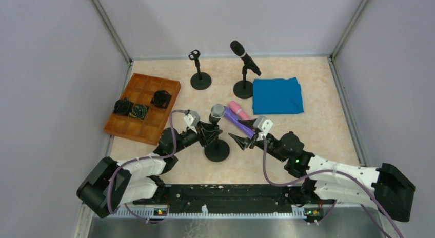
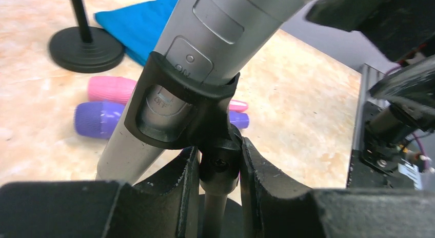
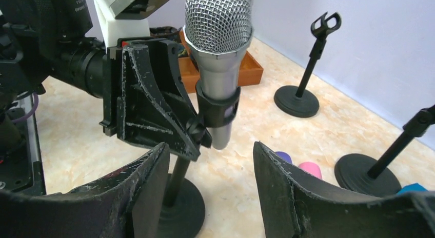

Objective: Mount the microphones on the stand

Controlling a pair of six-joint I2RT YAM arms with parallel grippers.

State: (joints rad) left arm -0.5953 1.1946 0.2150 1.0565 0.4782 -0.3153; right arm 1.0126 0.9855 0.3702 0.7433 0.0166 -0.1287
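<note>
A silver microphone (image 1: 217, 113) sits in the clip of the near stand (image 1: 217, 150), mesh head up. My left gripper (image 1: 209, 131) is shut on that stand's neck joint (image 2: 219, 169) just under the clip (image 2: 174, 110). My right gripper (image 1: 240, 140) is open and empty just right of the stand; in the right wrist view the silver microphone (image 3: 218, 43) stands between and beyond its spread fingers (image 3: 210, 166). A purple microphone (image 1: 238, 122) and a pink one (image 1: 237, 108) lie on the table. A black microphone (image 1: 245, 57) sits in the back stand (image 1: 243, 88). A third stand (image 1: 200, 76) is empty.
A blue folded cloth (image 1: 277, 95) lies at the back right. A wooden compartment tray (image 1: 146, 92) with dark items stands at the left. Grey walls close in the table on three sides.
</note>
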